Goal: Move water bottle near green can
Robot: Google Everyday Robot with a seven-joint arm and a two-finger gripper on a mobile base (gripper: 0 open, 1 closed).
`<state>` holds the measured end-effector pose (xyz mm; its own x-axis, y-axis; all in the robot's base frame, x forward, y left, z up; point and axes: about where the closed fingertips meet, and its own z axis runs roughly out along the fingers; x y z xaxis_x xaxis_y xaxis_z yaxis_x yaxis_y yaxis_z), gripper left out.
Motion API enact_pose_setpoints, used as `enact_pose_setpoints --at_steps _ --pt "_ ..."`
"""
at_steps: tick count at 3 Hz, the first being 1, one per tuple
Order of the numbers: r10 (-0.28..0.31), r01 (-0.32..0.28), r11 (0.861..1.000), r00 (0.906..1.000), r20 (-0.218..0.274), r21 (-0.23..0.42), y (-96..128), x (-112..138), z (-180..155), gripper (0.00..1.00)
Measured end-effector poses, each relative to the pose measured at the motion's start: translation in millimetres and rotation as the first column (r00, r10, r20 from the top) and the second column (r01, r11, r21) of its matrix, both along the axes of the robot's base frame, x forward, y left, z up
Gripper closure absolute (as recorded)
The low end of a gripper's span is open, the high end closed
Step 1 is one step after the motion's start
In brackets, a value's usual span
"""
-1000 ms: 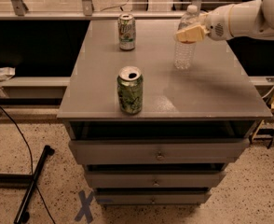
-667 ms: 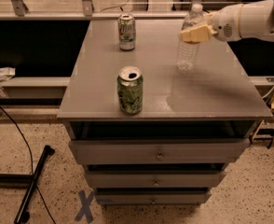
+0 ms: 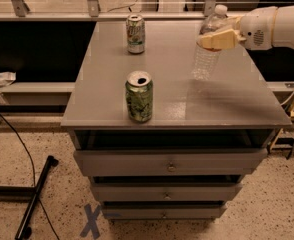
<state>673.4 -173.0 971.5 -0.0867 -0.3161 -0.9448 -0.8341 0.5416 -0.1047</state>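
We see the white-and-tan gripper (image 3: 213,39), reaching in from 3 o'clock, clamped on the upper part of the clear ribbed plastic water bottle (image 3: 205,64). The tilted bottle is over the grey tabletop (image 3: 177,109), at 2 o'clock from the mottled dark green can (image 3: 139,98) and well apart from it.

The gripper (image 3: 213,39), holding the water bottle (image 3: 205,64) over the right side of the table (image 3: 162,91), has drifted slightly rightward.

Smooth white tool (image 3: 216,38) over matt table (image 3: 162,86) clasps clear plastic water bottle (image 3: 205,65)
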Motion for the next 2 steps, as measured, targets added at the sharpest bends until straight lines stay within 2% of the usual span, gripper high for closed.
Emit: enact_pose_setpoints --at_steps 1,2 --pt "0.001 -0.001 1.000 1.0000 0.000 0.000 0.6 0.5 0.0 1.00" --pt "0.046 -0.046 0.999 0.9988 -0.016 0.001 9.4 -7.1 -6.3 1.00"
